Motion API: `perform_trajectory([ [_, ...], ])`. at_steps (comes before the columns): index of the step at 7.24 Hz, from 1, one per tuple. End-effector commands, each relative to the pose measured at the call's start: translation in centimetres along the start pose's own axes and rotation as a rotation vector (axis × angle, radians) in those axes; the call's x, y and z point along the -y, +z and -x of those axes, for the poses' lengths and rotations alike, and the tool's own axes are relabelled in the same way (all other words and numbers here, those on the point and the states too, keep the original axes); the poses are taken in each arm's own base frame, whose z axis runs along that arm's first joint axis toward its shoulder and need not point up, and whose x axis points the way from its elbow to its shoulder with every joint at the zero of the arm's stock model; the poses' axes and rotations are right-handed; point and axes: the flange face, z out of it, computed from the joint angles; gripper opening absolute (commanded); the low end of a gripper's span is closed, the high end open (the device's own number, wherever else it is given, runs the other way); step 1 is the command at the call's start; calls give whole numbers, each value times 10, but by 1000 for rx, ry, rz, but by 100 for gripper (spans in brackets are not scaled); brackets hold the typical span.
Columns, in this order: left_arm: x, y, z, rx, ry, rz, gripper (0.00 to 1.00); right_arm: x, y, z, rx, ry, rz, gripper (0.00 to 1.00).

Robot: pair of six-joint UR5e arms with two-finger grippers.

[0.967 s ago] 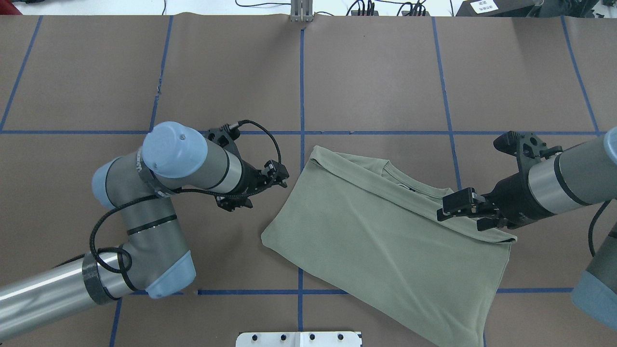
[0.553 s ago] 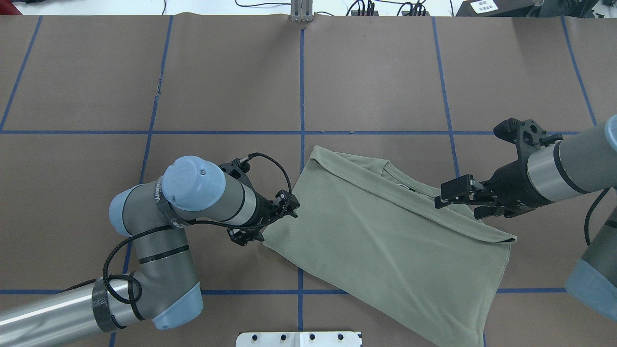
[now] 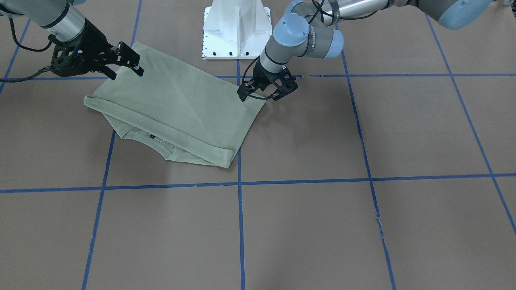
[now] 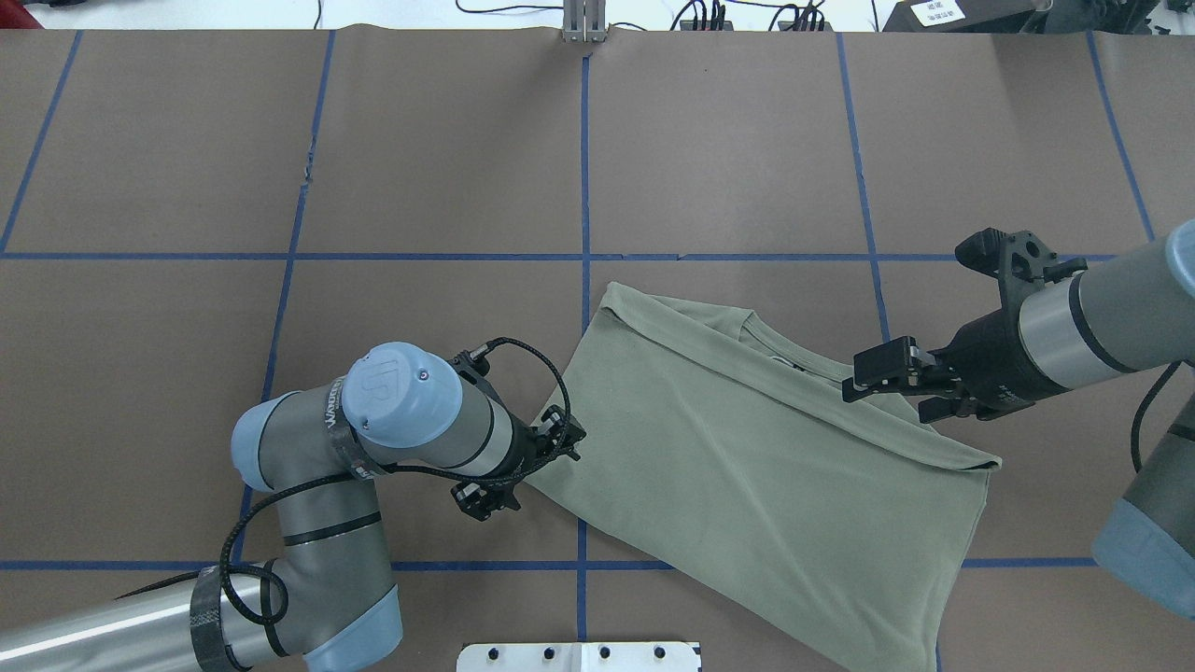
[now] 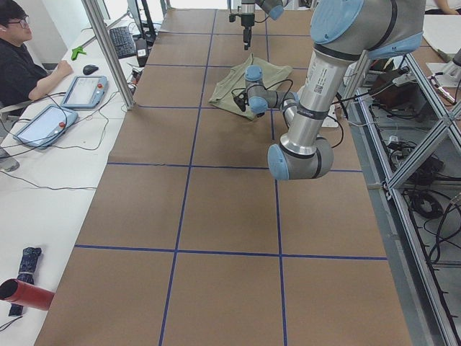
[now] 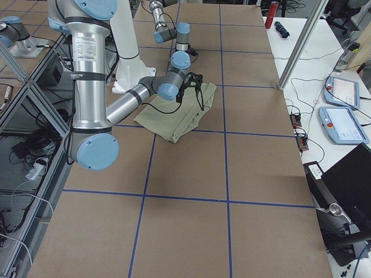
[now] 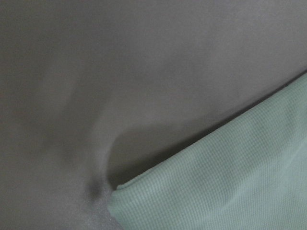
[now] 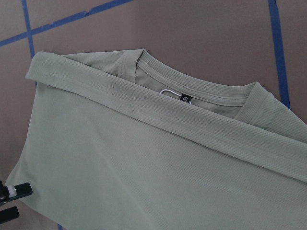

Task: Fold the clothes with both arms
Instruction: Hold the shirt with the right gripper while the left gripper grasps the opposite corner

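The sage-green shirt (image 4: 747, 467) lies folded on the brown table, right of centre. Its ribbed collar (image 8: 192, 91) with the black label (image 8: 186, 98) shows past the folded edge. My left gripper (image 4: 532, 471) is low at the shirt's left corner and looks open, with a finger on each side of the corner; the front view (image 3: 258, 96) shows this too. The left wrist view shows only that corner (image 7: 230, 182) on the table. My right gripper (image 4: 885, 397) is open and empty, hovering above the fold edge near the collar.
The white pedestal (image 3: 236, 28) stands at the near table edge between the arms. Blue tape lines (image 4: 583, 187) cross the brown table. An operator (image 5: 14, 58) sits with tablets at a side bench. A red cylinder (image 5: 25, 294) lies on that bench.
My left arm has swung toward the robot and to the right, bringing its gripper down to the shirt's left corner. The right gripper has shifted slightly away. The shirt has not moved.
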Motion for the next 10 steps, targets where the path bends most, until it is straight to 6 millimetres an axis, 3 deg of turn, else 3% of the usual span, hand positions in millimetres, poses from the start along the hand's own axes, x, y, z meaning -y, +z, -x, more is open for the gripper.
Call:
perform_trajectory([
  [1, -1, 6, 4, 11, -15, -2, 90, 0, 0, 0, 0, 0, 0, 100],
  [5, 5, 7, 3, -2, -16, -40, 78, 1, 0, -2, -3, 3, -3, 100],
  [7, 3, 3, 2, -5, -15, -42, 24, 2, -1, -2, -2, 5, -6, 100],
  [8, 2, 1, 1, -10, -14, -41, 2, 2, -1, -2, -2, 5, -6, 100],
  [10, 5, -4, -1, -18, -8, -43, 0, 3, -1, -3, -3, 6, -6, 100],
])
